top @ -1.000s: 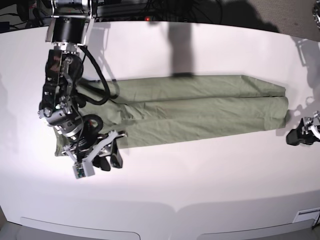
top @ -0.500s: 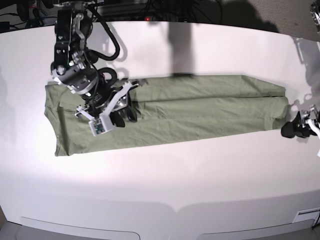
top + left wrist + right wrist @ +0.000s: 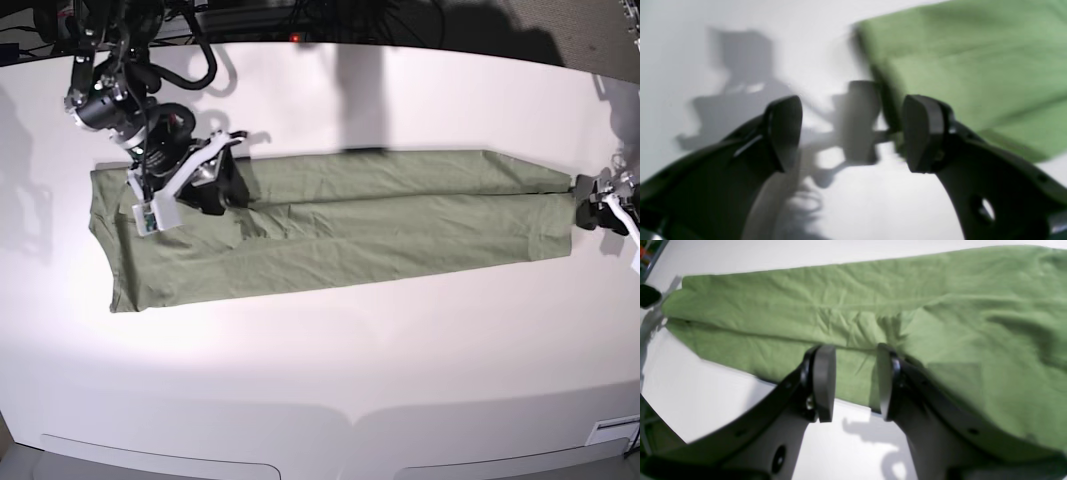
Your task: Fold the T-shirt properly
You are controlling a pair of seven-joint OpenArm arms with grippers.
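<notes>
The T-shirt (image 3: 380,215) lies flat on the white table (image 3: 330,370) as a long, narrow green strip running left to right, wider at its left end. My right gripper (image 3: 222,188) hovers over the shirt's left part. In the right wrist view the right gripper (image 3: 853,383) is open, with nothing between its fingers, above the T-shirt (image 3: 846,306) near the fabric's edge. My left gripper (image 3: 590,200) sits at the strip's right end. In the left wrist view the left gripper (image 3: 853,136) stands wide open over bare table, the T-shirt (image 3: 973,66) just beyond its right finger.
Dark cables and equipment (image 3: 250,20) line the table's far edge. The table's curved front edge (image 3: 350,425) runs along the bottom of the base view. The right arm's body (image 3: 110,90) reaches in from the far left corner.
My right arm has swung from the shirt's near left corner to its far left part. The left gripper has moved from beside the near right corner up to the shirt's right end.
</notes>
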